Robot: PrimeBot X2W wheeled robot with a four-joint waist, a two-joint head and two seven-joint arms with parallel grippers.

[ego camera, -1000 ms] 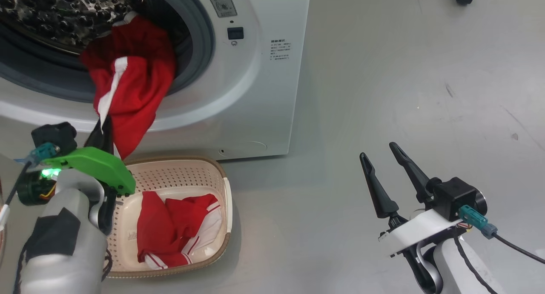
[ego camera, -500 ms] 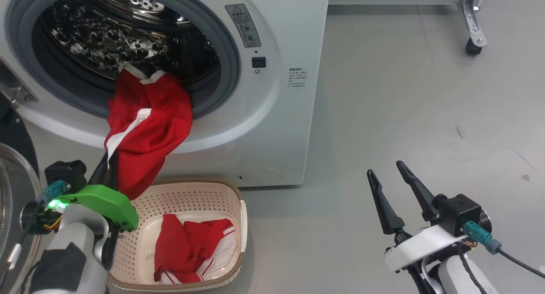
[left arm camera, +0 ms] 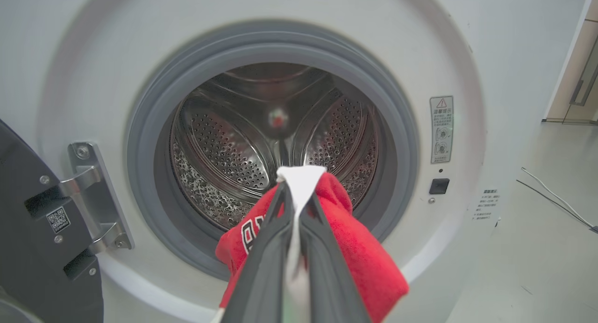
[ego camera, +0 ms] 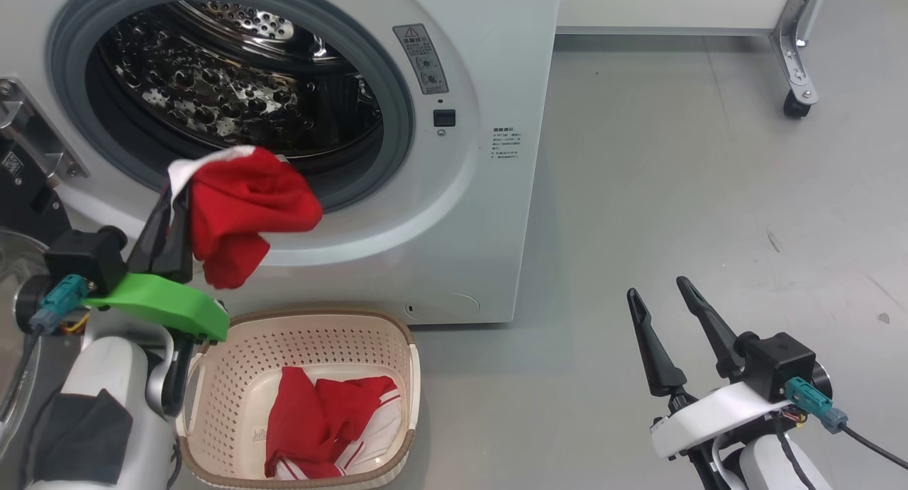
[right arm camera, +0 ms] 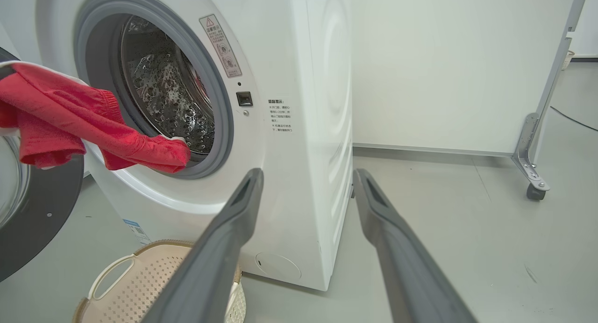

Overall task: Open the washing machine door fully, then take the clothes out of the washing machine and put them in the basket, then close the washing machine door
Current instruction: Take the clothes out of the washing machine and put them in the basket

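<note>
A lab-like test room: bare grey floor (ego camera: 674, 192), wheeled white partition (right arm camera: 444, 66).

floor: smooth grey floor (ego camera: 674, 192) is reflecting soft light | wall: plain white wall (right arm camera: 444, 66) is standing behind | furniture: silver metal caster leg (ego camera: 796, 71) is resting on floor

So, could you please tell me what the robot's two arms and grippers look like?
Both grippers have two long, dark, tapering fingers. The left gripper sits on a bright green plate, with a pale grey forearm bearing a black patch. The right gripper sits on a white plate. Each wrist carries a black block and a teal connector; the right's feeds a black cable.
</note>
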